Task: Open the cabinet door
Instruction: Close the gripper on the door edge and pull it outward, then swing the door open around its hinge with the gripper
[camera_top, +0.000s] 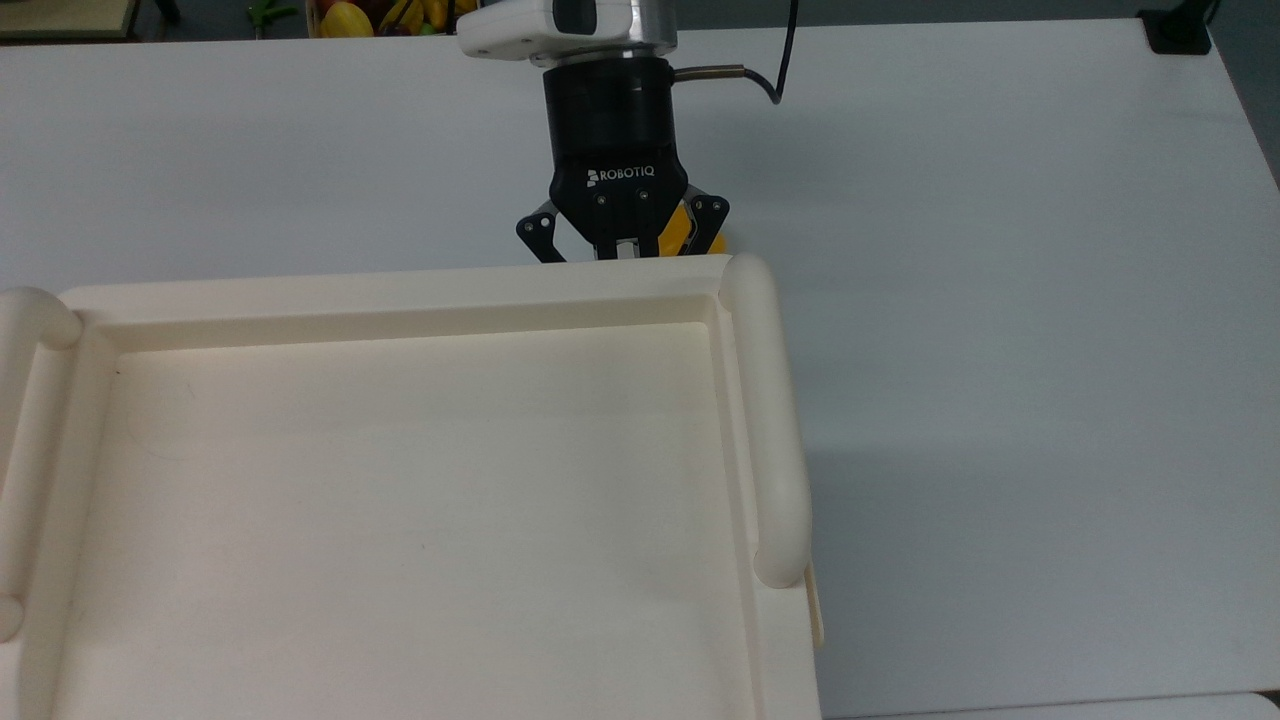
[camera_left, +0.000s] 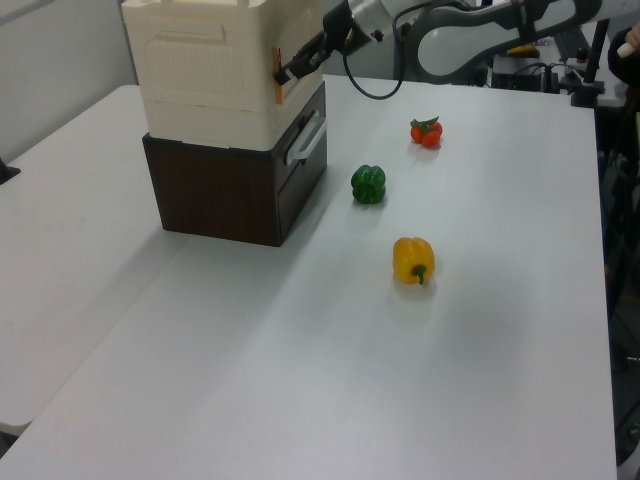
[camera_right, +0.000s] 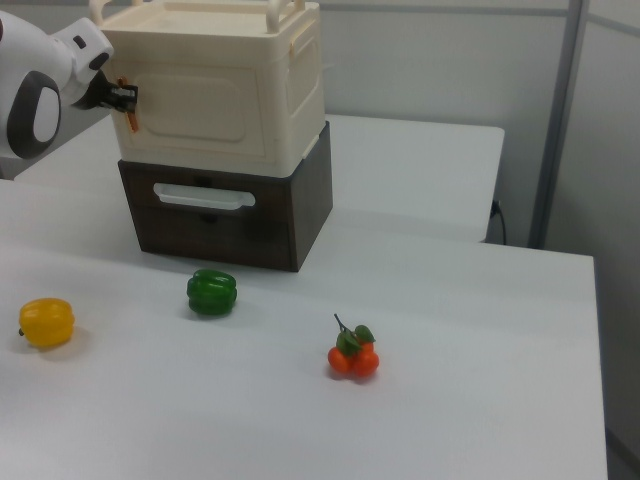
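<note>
One thin flat cream cabinet door (camera_right: 205, 110) lies closed on the front of the large cream-white box cabinet (camera_right: 300, 70). In the right view, the black hand (camera_right: 122, 96) is at a small orange handle (camera_right: 130, 118) on the door's 9 o'clock edge. It is clenched there. The grasp seems the step in hand. Next, the door needs an outward swinging pull over the white surface (camera_right: 450, 300). In the top view, the cabinet's 12 o'clock rim hides the hand's tip.
</note>
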